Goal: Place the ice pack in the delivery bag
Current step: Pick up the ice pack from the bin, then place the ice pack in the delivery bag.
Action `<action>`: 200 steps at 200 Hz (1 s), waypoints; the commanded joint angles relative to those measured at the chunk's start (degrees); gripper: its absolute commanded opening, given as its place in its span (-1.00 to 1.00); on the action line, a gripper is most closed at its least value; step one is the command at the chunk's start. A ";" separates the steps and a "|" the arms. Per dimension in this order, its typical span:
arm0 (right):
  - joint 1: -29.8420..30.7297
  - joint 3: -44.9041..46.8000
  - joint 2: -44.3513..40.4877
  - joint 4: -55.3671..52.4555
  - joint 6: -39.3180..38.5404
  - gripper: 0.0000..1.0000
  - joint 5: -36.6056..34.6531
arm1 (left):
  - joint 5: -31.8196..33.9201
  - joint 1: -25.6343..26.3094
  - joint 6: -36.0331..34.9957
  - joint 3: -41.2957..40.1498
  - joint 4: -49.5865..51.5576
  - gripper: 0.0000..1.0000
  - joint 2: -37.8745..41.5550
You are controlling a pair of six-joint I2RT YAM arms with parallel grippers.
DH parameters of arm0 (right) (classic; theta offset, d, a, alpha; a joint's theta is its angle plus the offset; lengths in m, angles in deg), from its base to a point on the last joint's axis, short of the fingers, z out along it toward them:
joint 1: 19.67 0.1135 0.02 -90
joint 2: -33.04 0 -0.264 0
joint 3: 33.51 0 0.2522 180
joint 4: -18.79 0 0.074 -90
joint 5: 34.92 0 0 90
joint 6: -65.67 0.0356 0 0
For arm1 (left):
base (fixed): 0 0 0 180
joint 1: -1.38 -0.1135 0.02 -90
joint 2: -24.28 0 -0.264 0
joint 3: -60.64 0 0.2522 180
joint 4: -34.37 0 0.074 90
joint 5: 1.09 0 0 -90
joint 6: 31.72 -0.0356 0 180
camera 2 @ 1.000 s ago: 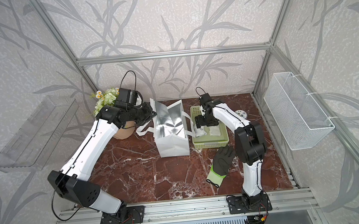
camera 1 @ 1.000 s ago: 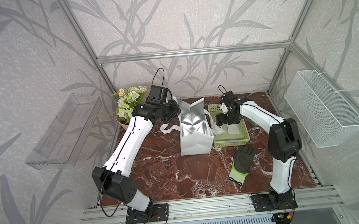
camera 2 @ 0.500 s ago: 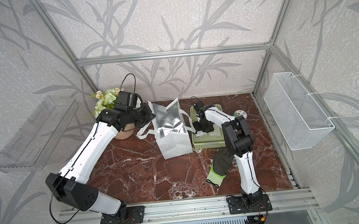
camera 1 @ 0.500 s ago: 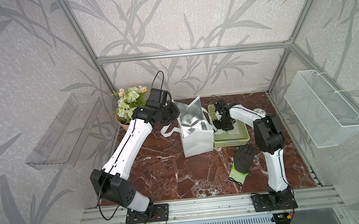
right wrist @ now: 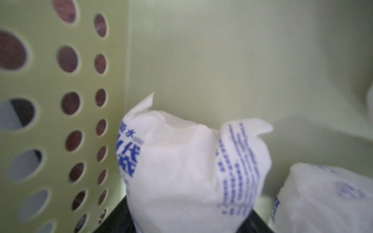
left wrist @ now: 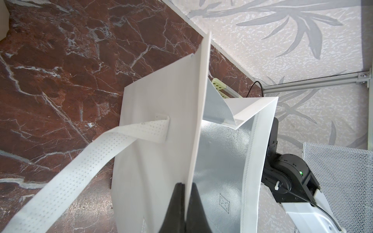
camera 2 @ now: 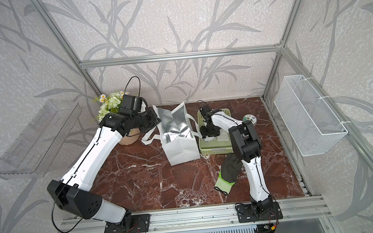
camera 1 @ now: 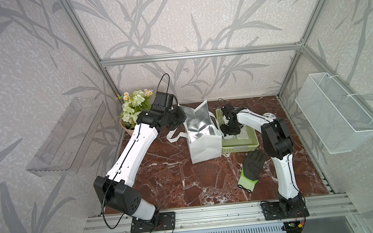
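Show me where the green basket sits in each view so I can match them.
In a top view: green basket right of centre, beside the delivery bag.
In a top view: same place, beside the bag.
Left wrist: only a perforated corner shows past the bag's rim.
Right wrist: its holed wall and floor fill the picture.
Shared landmark: the delivery bag, unclear only in the right wrist view.

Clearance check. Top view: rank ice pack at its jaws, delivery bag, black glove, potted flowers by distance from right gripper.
1. ice pack, between the jaws of the right gripper
2. delivery bag, beside the green basket
3. black glove, toward the robot's base
4. potted flowers, beyond the bag
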 commanded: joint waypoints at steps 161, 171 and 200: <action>15.54 -26.78 -20.63 -7.81 -3.03 -0.22 1.21 | -1.73 -1.34 -2.41 2.88 -1.26 -1.00 -1.73; 17.31 -28.69 -18.78 -8.92 -3.84 -0.20 0.34 | -1.82 -1.39 -2.45 2.88 -1.42 -1.00 -1.77; 19.59 -31.42 -14.57 -12.22 -5.25 0.12 -0.38 | -1.91 -1.39 -2.54 2.69 -1.77 -1.00 -1.99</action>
